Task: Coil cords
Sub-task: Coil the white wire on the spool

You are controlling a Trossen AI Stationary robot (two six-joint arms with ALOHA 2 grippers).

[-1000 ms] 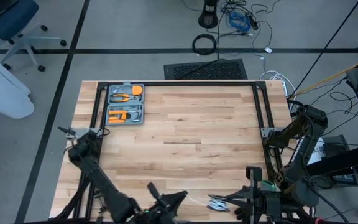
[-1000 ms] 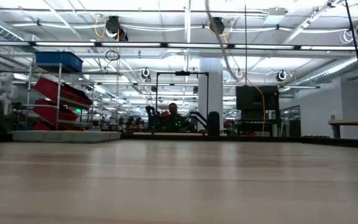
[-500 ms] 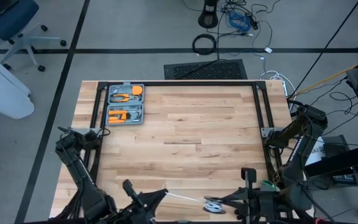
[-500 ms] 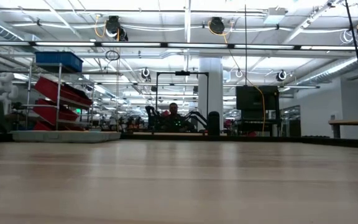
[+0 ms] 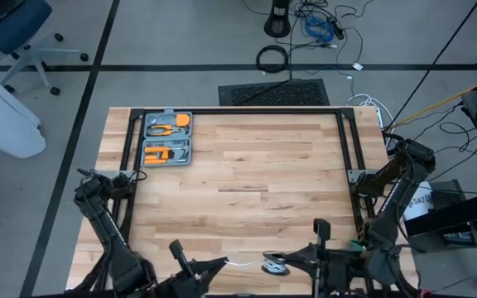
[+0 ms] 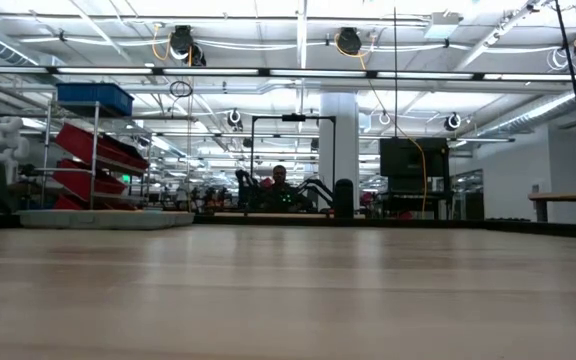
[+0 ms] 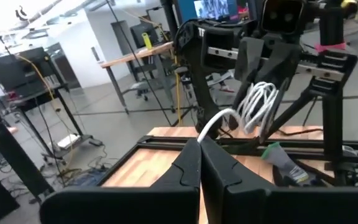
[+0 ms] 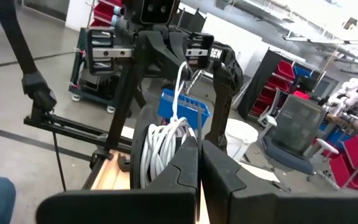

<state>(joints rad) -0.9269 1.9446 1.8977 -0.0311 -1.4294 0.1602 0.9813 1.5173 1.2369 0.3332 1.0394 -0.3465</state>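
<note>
Coiling mostly done, judging by wrap: white cord (image 8: 164,148) wound in many turns on reel (image 5: 275,264), short tail left between arms, near front edge of worktop (image 5: 255,178).
Right gripper (image 5: 292,261) fingers pinched shut on reel.
Left gripper (image 5: 222,262) fingers pressed shut on cord's free end.

Arms partly (image 5: 131,277) cut off (bottom edge)
</note>
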